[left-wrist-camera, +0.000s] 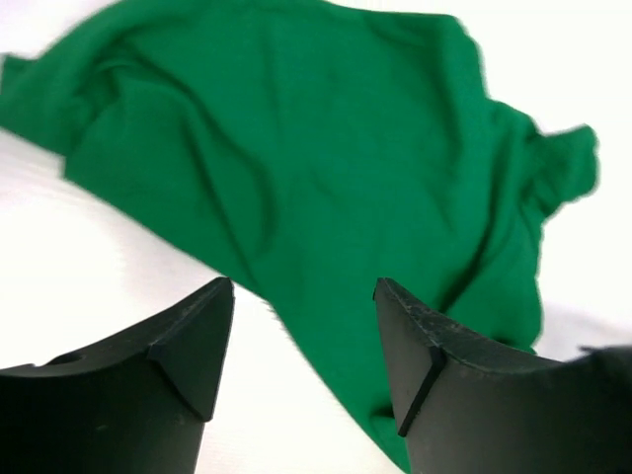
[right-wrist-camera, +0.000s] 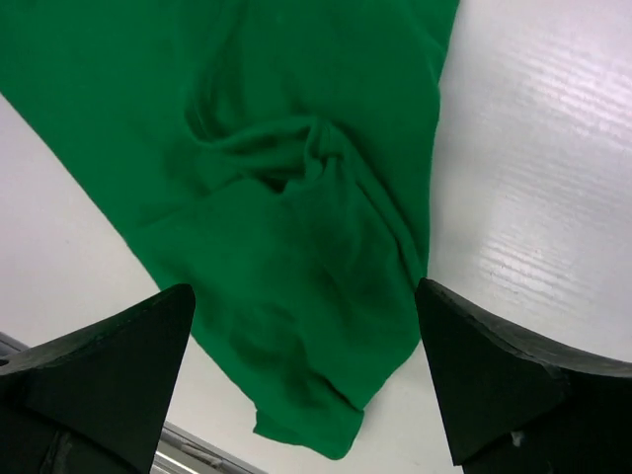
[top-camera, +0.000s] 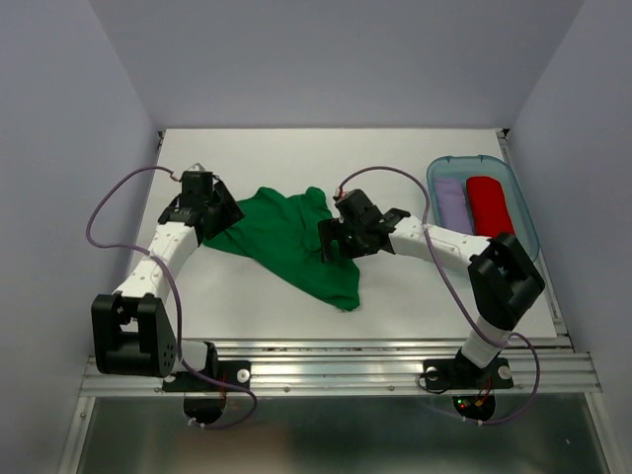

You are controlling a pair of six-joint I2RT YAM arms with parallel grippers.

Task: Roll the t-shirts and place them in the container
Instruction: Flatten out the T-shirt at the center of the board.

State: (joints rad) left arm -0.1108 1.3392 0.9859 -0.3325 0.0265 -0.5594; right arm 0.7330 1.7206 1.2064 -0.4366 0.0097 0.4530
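1. The green shirt (top-camera: 296, 242) is lying crumpled and spread out in the middle of the surface (top-camera: 415, 296). It's not rolled at all, and one end trails toward the near edge.
2. The left pincer (top-camera: 229, 215) sits right at the shirt's left edge. In its wrist view, the pincer (left-wrist-camera: 301, 296) is released: fingers (left-wrist-camera: 188, 346) apart with nothing between them, just green cloth and white surface beyond.
3. The right pincer (top-camera: 326, 243) hangs over the shirt's right side. It's released too. Its wrist view shows the pincer (right-wrist-camera: 306, 296) spread really wide and gripping nothing, looking down on a bunched-up fold in the cloth.
4. Over on the far right there's a see-through blue bin (top-camera: 521, 202). A lilac shirt (top-camera: 450, 202) and a red shirt (top-camera: 486, 205) lie in it side by side, lilac on the left. Both look bundled into compact shapes, though I can't tell how tightly from here.
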